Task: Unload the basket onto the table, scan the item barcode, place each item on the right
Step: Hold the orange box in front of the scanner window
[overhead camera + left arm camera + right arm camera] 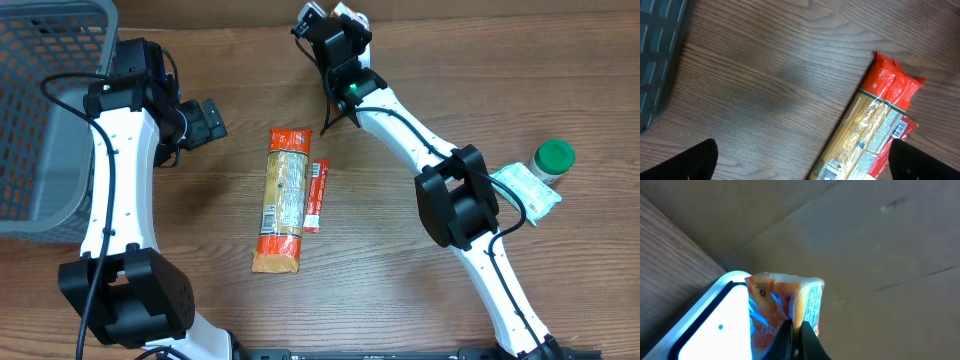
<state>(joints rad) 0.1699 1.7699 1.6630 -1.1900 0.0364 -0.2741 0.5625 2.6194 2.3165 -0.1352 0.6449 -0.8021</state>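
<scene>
Right wrist view shows the right tool (796,339) pinched tight on an orange plastic packet (790,297), held just beside a white scanner (722,320) that throws blue light onto the wrapper. Overhead, this arm reaches to the far edge of the wooden counter (380,280). The left tool (207,120) stands wide, holding nothing, near a grey basket (40,110). A long spaghetti pack (282,200) lies mid-counter, a slim red sachet (317,196) right against its right side. A green-lidded jar (553,156) and a white pouch (527,188) sit beside the right arm.
</scene>
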